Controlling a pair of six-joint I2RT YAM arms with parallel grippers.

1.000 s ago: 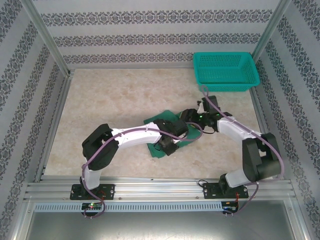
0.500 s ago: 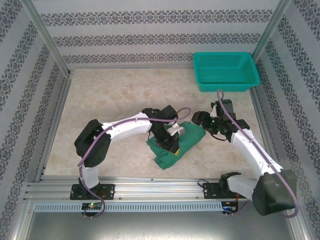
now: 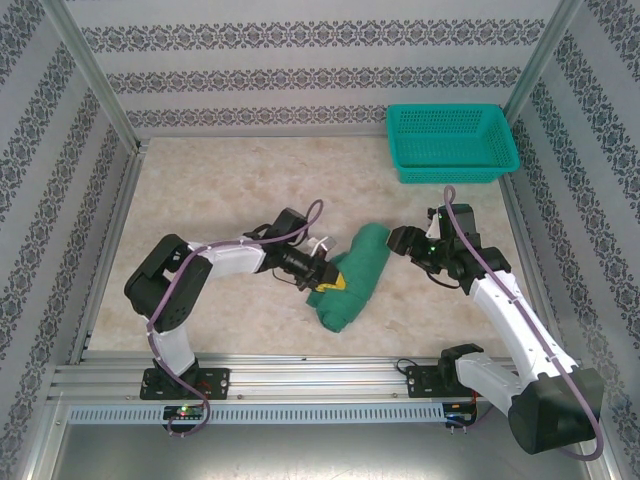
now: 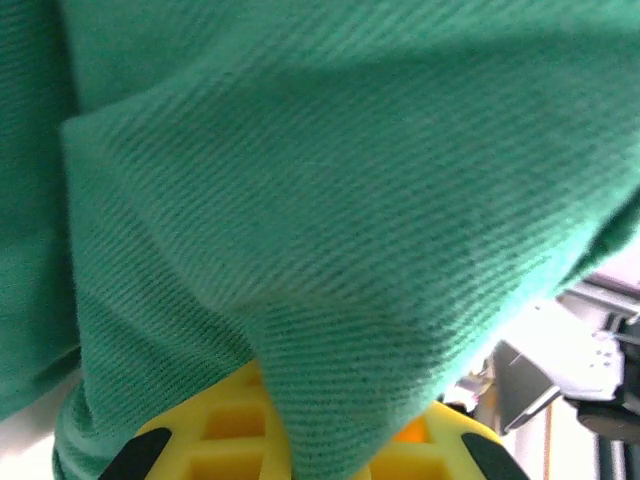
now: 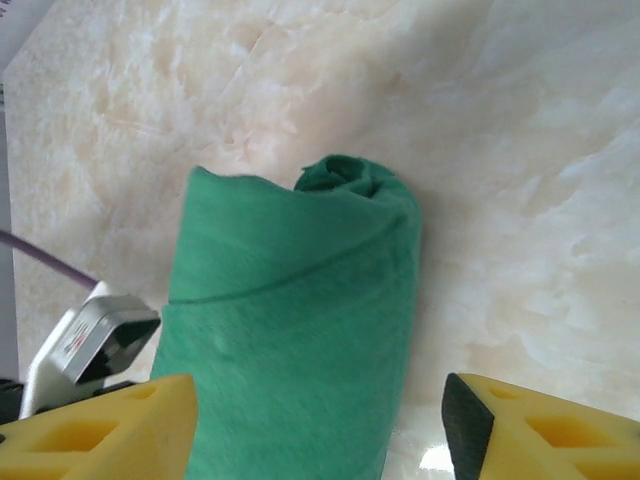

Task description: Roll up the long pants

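In the last second the long pants (image 3: 355,285) have gone from a flat fold under both arms to a snug roll lying slantwise in the middle of the surface (image 3: 220,200). By your view the rolling looks nearly done, and what's left is likely letting go without it springing open. Your left arm has swung back and reaches in low from the left, its left claw (image 3: 334,283) pinching a fold at the roll's side. Your right arm has drawn off to the right, its right claw (image 3: 399,241) spread just beyond the roll's far end.
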